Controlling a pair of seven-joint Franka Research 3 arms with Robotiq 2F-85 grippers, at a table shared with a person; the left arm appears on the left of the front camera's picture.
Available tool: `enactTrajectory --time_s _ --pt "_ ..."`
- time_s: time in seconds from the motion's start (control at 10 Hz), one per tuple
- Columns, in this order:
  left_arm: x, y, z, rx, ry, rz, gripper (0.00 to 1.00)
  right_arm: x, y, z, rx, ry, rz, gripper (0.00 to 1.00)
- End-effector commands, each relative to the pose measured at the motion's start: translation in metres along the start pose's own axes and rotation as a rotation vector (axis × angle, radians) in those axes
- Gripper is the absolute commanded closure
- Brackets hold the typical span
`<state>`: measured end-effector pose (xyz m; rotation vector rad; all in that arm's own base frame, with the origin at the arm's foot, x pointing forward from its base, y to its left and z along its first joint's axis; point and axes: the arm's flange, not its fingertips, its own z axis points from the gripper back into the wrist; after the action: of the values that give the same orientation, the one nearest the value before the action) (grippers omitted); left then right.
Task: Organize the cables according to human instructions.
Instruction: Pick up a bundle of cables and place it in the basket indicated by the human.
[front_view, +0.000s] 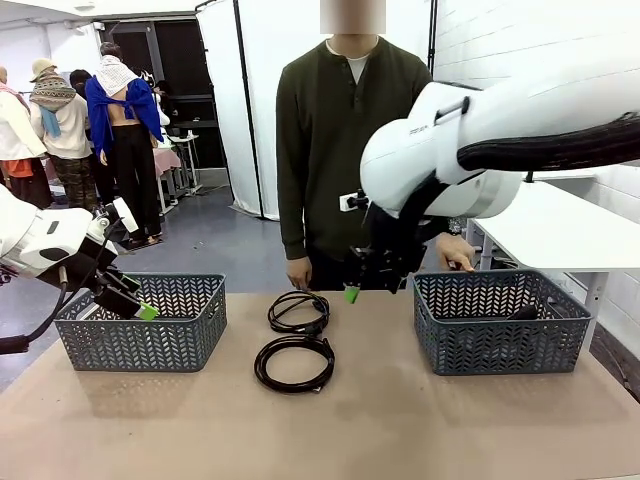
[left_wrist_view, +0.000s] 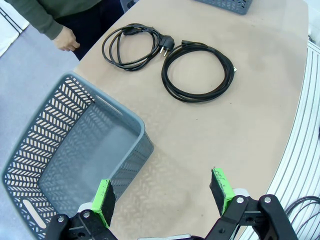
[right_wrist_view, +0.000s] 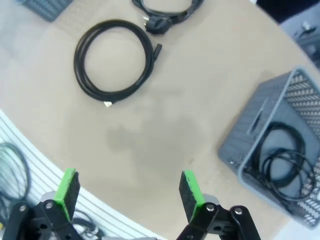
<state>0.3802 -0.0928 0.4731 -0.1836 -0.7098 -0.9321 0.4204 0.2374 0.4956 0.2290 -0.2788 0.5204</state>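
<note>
The left end effector (left_wrist_view: 162, 190), spread and empty, hangs over the edge of the left basket (left_wrist_view: 30, 150). The plugged cable (left_wrist_view: 168, 45) and the round cable (left_wrist_view: 166, 76) lie on the surface (left_wrist_view: 250, 130), well ahead of it. The right end effector (right_wrist_view: 128, 184) is spread over bare surface, and the right basket (right_wrist_view: 240, 145) beside it holds a tangled cable (right_wrist_view: 280, 160).

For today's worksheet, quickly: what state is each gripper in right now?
Left gripper: open, holding nothing.
Right gripper: open, holding nothing.
</note>
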Motion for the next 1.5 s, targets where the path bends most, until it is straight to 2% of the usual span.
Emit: enactTrajectory --time_s 0.0,0.3,0.5,1.4 --pt "-0.002 0.003 -0.001 -0.003 -0.006 0.004 0.0 0.02 0.016 -0.028 -0.001 -0.001 -0.095 0.0" --pt "-0.002 0.003 -0.001 -0.003 -0.006 0.004 0.0 0.026 0.022 -0.059 -0.06 0.03 -0.127 0.0" --pt "-0.002 0.003 -0.001 -0.003 -0.006 0.004 0.0 0.03 0.022 -0.074 -0.054 0.054 -0.151 0.0" --pt "-0.002 0.003 -0.001 -0.003 -0.006 0.004 0.0 0.022 0.016 -0.078 -0.027 0.066 -0.133 0.0"
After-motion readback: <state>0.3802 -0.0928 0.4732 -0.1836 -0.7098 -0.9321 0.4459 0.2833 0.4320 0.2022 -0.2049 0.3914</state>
